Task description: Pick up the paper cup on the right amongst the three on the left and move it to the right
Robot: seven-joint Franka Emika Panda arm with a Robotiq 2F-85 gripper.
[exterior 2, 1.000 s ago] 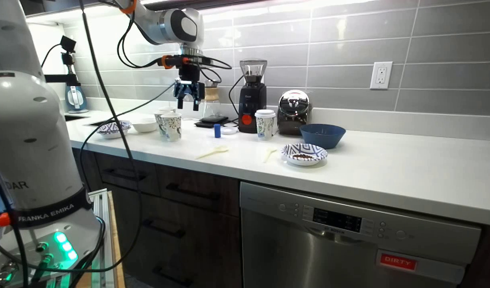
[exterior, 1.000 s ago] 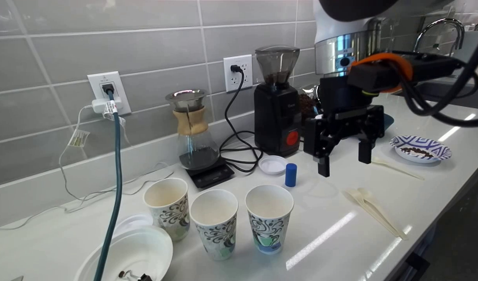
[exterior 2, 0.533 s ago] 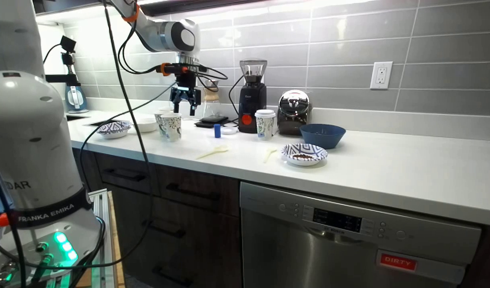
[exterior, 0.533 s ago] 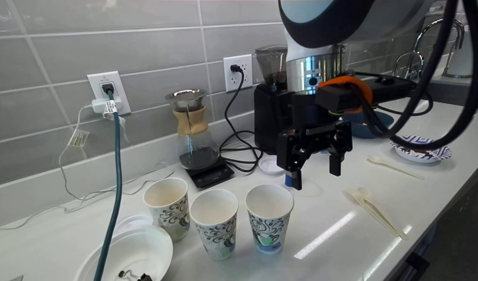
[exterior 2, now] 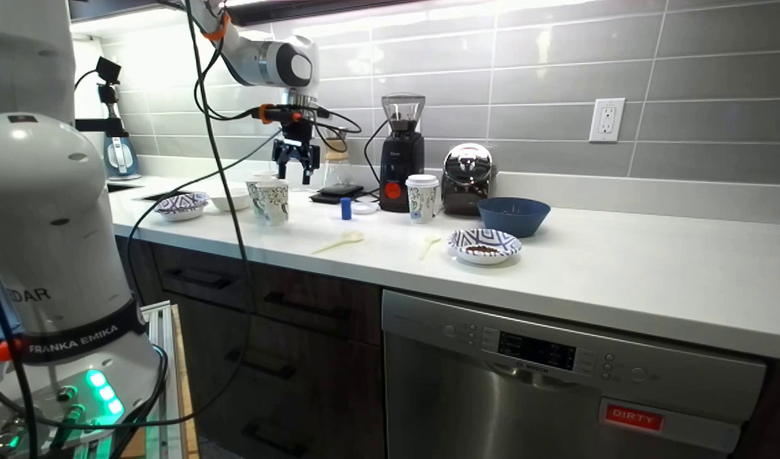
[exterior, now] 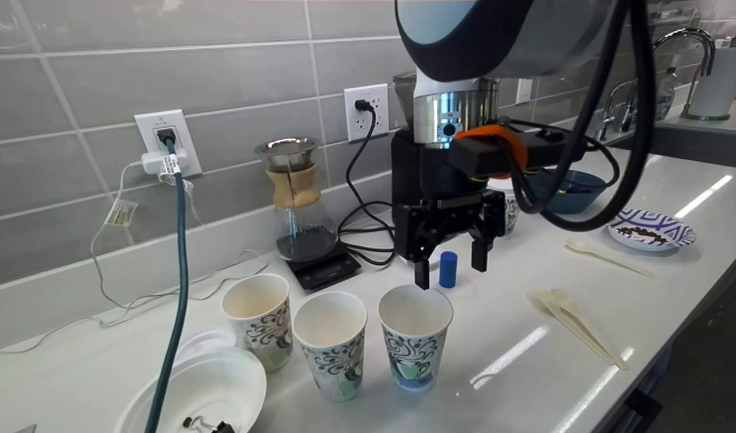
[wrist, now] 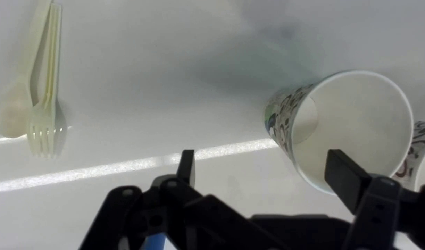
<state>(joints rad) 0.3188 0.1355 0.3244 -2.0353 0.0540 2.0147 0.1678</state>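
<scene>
In an exterior view, left of lower centre, the leftmost cup (exterior: 261, 337) and middle cup (exterior: 335, 361) stand on the surface (exterior: 73, 379). The blue-based paper cup (exterior: 415, 355) stands upright at lower centre; higher and further right, my tool (exterior: 451, 272) hangs, fingers (exterior: 479, 255) spread apart.
</scene>
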